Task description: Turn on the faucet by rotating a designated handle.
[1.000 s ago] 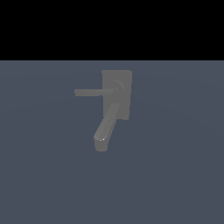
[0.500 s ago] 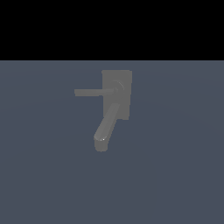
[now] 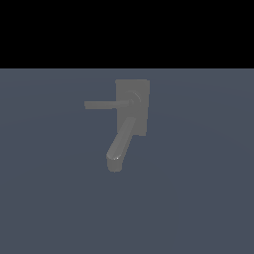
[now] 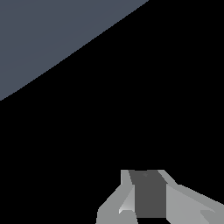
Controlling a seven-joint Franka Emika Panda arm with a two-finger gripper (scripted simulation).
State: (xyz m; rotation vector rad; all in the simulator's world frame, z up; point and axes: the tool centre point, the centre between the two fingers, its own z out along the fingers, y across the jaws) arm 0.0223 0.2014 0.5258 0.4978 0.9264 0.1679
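The faucet (image 3: 130, 116) lies on a flat slate-blue surface (image 3: 198, 198), roughly central in the exterior view, with its rectangular base plate (image 3: 141, 89) as the reference point. The handle (image 3: 106, 104), a thin straight bar, runs from a round hub (image 3: 133, 99) on the base plate out toward the exterior view's left; the thick rounded spout (image 3: 120, 144) leaves the same plate and angles down toward the near side, ending in a blunt tip. Handle and spout are well apart at their free ends. Judged from its matte grey, hard-edged form, the fixture is rigid and fixed in place; the bar should be stiff, smooth and somewhat slippery, pivoting only about the hub. The best place to engage it appears to be near the free end, far from the hub, where leverage is greatest and the spout is not in the way; a push against the bar's flat side may serve as well as a pinch. The arm is not visible in the exterior view. In the wrist view the gripper (image 4: 148, 205) shows only as pale grey finger bodies flanking a darker panel at the frame edge; the tips are in view, but whether the jaws are spread or closed cannot be determined, and nothing is seen held. That view otherwise shows a corner of the blue surface against black. The surroundings beyond the surface are featureless black.
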